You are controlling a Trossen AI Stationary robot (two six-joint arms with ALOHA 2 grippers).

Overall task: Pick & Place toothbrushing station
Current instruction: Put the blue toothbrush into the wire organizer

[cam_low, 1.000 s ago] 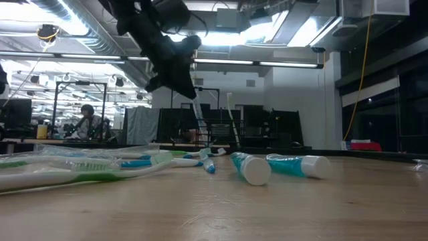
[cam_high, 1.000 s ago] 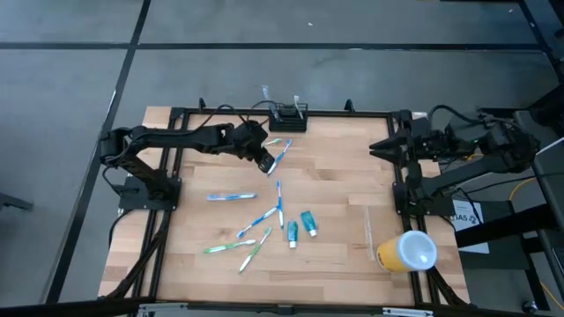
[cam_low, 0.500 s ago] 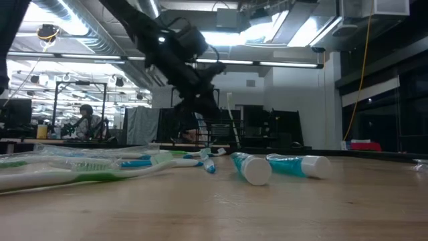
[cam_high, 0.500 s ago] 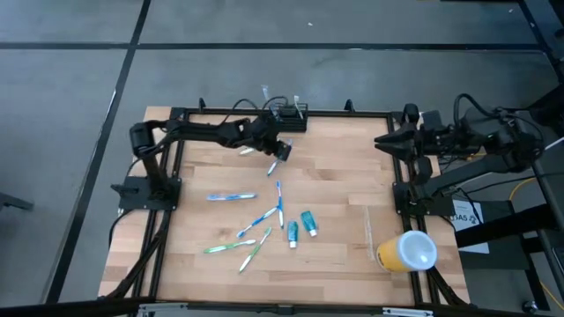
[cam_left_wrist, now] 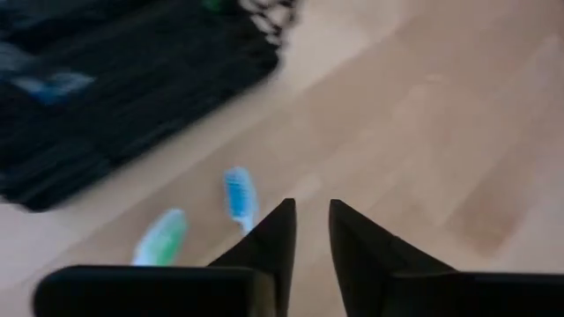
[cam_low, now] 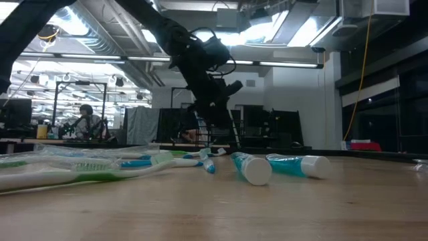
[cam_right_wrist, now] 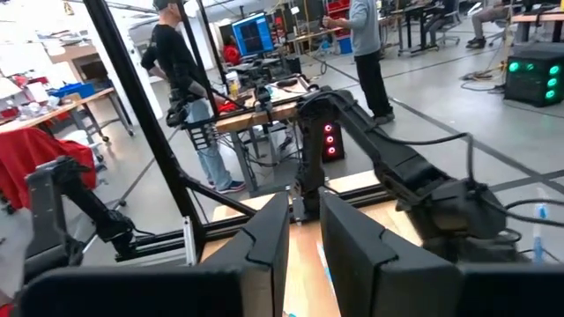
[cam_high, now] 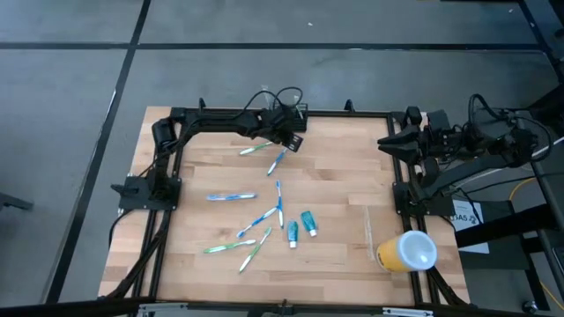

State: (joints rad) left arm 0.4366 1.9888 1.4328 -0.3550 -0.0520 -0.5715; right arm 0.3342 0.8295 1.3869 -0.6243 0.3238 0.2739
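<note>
The toothbrushing station [cam_left_wrist: 176, 70], a low black wire-mesh holder, stands at the table's far edge, and in the high view my left arm mostly covers it. My left gripper [cam_high: 296, 142] [cam_left_wrist: 310, 231] hangs just in front of it, slanting down. Its fingers are open by a narrow gap with nothing between them. A green toothbrush [cam_high: 256, 148] [cam_left_wrist: 161, 238] and a blue one [cam_high: 278, 160] [cam_left_wrist: 238, 194] lie flat on the wood beside it. My right gripper [cam_high: 384, 145] [cam_right_wrist: 304, 231] is raised at the table's right edge, open and holding nothing.
Several more toothbrushes [cam_high: 231, 196] [cam_high: 267, 217] [cam_high: 240, 249] and two teal toothpaste tubes [cam_high: 300, 227] lie around the table's middle. A yellow cup with a white lid [cam_high: 407, 251] lies at the near right. A black frame [cam_high: 352, 113] borders the table. People stand in the room beyond.
My left gripper has gone toward the table's far edge and to the right, sinking a little, from over the blue toothbrush to just in front of the station. The green toothbrush now lies uncovered to its left.
</note>
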